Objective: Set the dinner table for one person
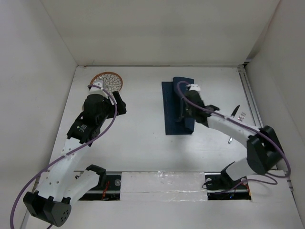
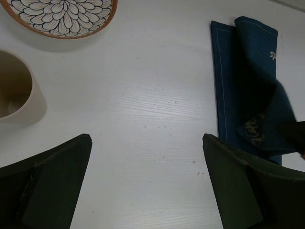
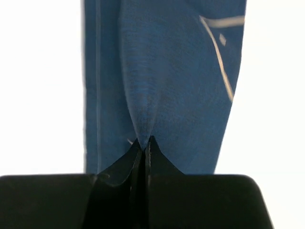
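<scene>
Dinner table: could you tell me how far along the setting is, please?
Done: nothing set yet. In hand: the right gripper pinches the folded placemat. To do: spread it, then bring the plate, cup and cutlery, all lying apart on the table, to it.

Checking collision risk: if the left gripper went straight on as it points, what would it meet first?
The left gripper would probably meet bare dinner table, between the plate and the blue placemat; depth is unclear.

The dinner table (image 1: pixel 143 124) looks matt, the placemat (image 1: pixel 169 110) soft cloth, the plate (image 2: pixel 62 14) glazed.
</scene>
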`<action>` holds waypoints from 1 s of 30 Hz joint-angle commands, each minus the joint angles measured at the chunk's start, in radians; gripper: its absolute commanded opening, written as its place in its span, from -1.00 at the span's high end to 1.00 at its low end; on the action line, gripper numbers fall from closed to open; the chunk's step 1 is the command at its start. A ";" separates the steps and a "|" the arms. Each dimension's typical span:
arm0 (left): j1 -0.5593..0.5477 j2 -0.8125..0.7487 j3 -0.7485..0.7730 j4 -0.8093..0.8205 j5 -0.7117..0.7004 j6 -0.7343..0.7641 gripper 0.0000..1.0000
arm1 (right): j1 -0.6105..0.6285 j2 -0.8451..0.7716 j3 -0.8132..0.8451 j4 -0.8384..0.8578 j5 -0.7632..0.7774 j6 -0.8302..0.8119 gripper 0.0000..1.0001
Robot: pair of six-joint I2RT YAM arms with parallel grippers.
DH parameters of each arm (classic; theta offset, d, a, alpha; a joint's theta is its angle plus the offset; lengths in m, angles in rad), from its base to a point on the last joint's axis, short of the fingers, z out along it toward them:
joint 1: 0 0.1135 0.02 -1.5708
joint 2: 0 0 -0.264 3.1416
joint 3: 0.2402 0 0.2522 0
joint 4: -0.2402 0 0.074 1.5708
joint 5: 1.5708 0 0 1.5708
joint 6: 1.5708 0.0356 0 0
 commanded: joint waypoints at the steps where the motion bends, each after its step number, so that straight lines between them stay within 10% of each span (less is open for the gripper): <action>1: -0.005 -0.014 -0.002 0.028 0.009 0.005 -1.00 | -0.154 -0.195 -0.121 0.342 -0.408 -0.002 1.00; 15: -0.005 -0.023 -0.002 0.028 0.009 0.005 -1.00 | -0.732 -0.316 -0.391 0.450 -0.703 0.316 0.91; 19: -0.005 -0.012 -0.002 0.028 0.018 0.005 -1.00 | -0.802 -0.364 -0.520 0.500 -0.732 0.382 -0.34; 30: -0.005 0.044 0.012 0.042 0.131 -0.035 -1.00 | -0.802 -0.742 -0.539 0.247 -0.331 0.389 -0.56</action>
